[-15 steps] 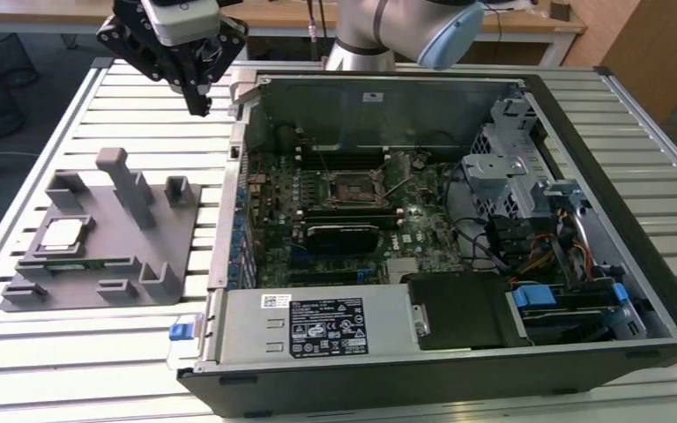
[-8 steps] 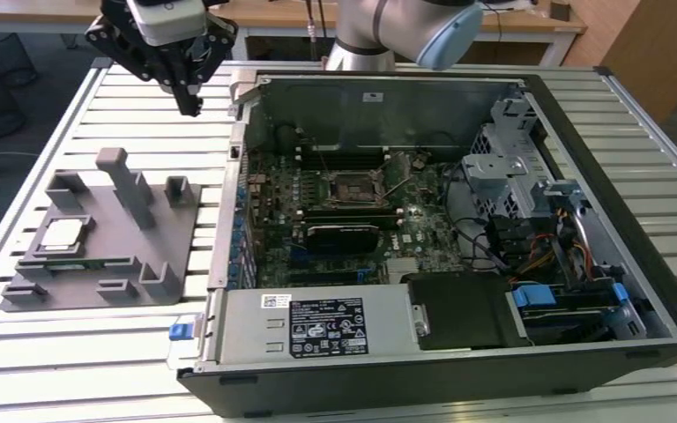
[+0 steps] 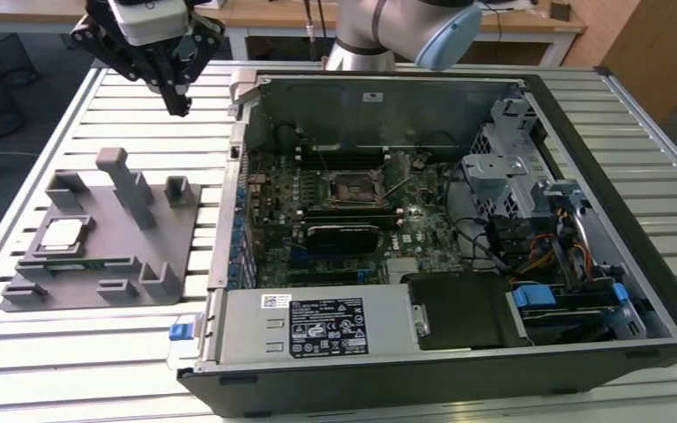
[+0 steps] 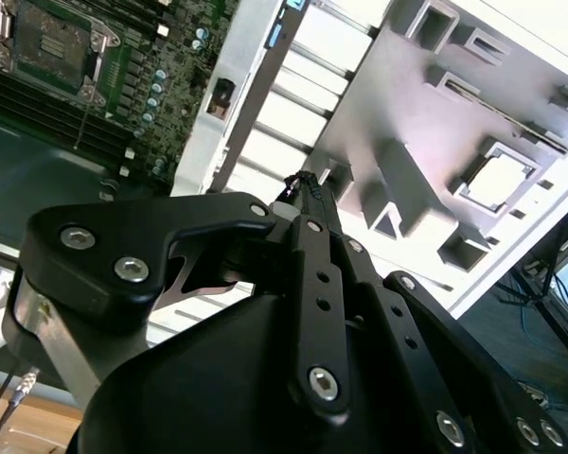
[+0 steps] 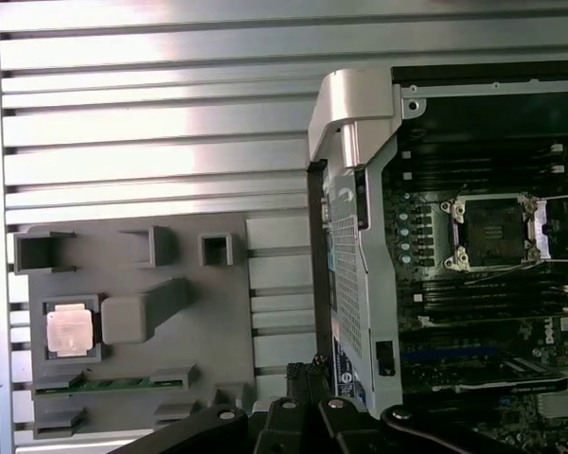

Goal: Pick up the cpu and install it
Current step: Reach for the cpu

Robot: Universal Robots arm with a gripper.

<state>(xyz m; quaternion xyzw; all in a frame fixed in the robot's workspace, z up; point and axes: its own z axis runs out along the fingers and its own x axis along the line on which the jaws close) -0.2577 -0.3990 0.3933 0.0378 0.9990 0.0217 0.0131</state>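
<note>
Slatted table [image 3: 92, 357] bears tray [image 3: 180, 231] holding cpu [image 3: 60, 235]; clenched empty claw [image 3: 177, 107] hangs beside labelled computer case [image 3: 433, 388].

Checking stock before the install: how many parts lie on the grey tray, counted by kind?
cpu: 1
green memory stick: 1
Total on the grey tray: 2

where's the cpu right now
The small square silver-grey cpu lies in a recess of the grey plastic tray on the exterior view's left, next to the long green memory stick, outside the open black computer case.
</note>
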